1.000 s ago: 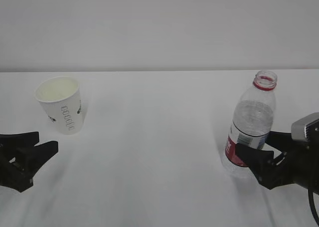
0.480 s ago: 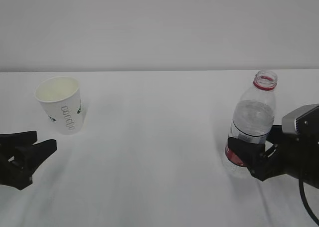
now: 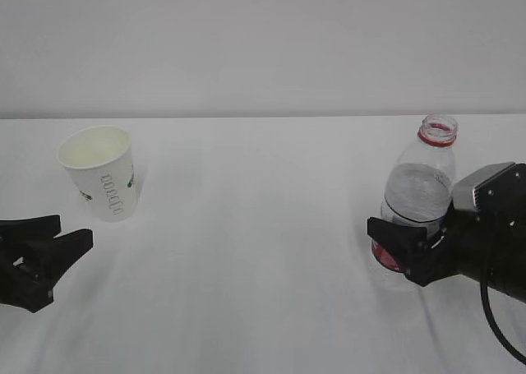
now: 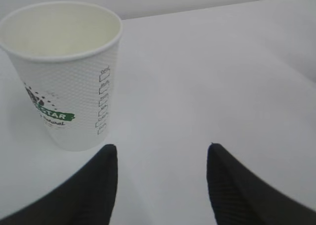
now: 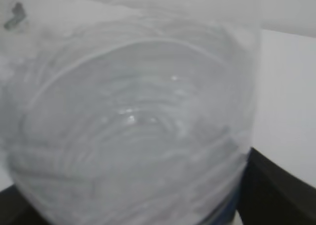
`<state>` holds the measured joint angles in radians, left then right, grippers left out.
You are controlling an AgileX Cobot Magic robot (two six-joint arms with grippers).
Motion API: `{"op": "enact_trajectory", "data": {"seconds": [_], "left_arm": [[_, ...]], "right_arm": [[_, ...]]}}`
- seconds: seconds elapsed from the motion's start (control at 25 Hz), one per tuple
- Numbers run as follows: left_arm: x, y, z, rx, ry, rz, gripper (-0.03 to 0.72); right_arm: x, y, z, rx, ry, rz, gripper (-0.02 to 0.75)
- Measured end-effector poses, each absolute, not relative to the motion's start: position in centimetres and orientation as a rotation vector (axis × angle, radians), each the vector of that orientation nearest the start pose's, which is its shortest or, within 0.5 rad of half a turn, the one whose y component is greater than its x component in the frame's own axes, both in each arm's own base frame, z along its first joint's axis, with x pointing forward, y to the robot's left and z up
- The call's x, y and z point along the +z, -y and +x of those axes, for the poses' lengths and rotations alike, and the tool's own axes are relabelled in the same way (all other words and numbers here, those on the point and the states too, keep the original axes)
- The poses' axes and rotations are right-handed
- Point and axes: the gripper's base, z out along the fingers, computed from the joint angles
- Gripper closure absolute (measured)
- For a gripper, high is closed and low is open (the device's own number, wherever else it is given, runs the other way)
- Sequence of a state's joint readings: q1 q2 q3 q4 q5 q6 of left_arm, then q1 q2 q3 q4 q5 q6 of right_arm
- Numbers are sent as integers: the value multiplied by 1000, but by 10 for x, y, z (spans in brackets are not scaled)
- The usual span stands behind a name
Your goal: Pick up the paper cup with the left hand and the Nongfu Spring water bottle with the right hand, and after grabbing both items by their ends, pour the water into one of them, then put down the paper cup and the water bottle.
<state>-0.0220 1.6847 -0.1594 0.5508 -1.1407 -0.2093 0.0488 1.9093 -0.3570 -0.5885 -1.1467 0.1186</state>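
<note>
Grasping is the step in hand, and neither thing is yet lifted. The right hand (image 3: 411,247) reaches in low along the table (image 3: 246,226) with its fingers spread wide on either side of the Nongfu Spring water bottle (image 3: 417,201), level with the red label near the bottle's lower end. The bottle stands upright, uncapped, between the jaws, and it fills the right wrist view; I cannot tell whether either finger touches it. By my reading the jaws are not clamped yet, so the next move on this side calls for closing squarely on the ribbed body without tipping it, then lifting straight up.

The left hand (image 3: 62,247) lies low over the table, fingers pointing forward and standing partly apart, holding nothing. The paper cup (image 3: 99,173) stands upright ahead of this gripper and a little to its left, clear of the fingertips (image 4: 106,158); in the left wrist view it sits beyond the left finger, not between the two. That gripper likely needs to shift left and advance until the cup's lower end sits between the fingers before closing gently, since thin paper crushes easily.
</note>
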Motion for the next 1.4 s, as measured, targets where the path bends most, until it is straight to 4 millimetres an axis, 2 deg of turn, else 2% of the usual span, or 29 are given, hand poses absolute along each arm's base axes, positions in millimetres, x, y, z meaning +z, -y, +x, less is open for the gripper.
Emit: {"op": "enact_trajectory", "data": {"seconds": [0.44,0.92,1.4], "left_arm": [[125,47,200,-459,-1874,380,267],[125,47,200,-458,-1875,378,267],[125,47,200,-458,-1875,378,267]], "right_arm": [[101,-59,251,454,-1847,-542,97],[101,-60,250,459,-1844,-553,297],[101,-60,250,460,-1843,-556,310]]}}
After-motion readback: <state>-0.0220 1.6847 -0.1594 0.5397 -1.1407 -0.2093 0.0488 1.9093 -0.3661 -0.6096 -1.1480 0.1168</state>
